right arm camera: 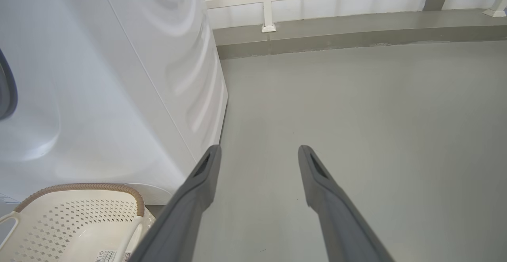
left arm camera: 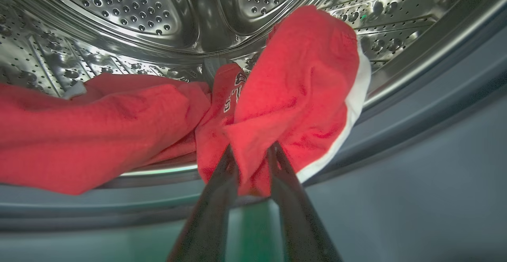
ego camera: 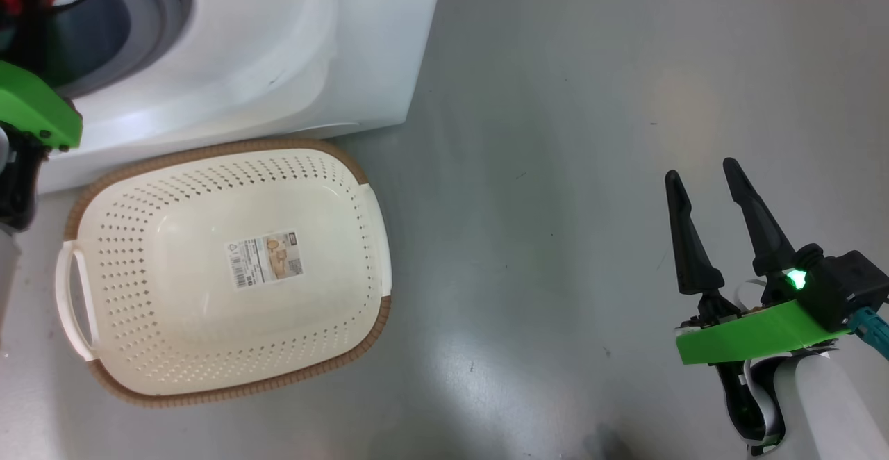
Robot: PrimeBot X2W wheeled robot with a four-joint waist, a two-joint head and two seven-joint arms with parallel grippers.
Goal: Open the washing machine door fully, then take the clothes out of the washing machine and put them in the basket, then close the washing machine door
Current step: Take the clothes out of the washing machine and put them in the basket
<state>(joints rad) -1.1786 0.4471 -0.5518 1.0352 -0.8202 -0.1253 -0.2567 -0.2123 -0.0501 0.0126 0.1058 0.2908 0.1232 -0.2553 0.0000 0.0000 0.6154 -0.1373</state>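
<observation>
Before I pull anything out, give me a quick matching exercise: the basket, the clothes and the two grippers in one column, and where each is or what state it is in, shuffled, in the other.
Things
1. basket
2. clothes
3. left gripper
4. right gripper

Places and states
A. fingers spread, over bare floor
B. red, lying in the steel drum
C. no clothes in it, on the floor in front of the washing machine
D. fingers closed on a red fold

Pairs: 1-C, 2-B, 3-D, 4-A
</observation>
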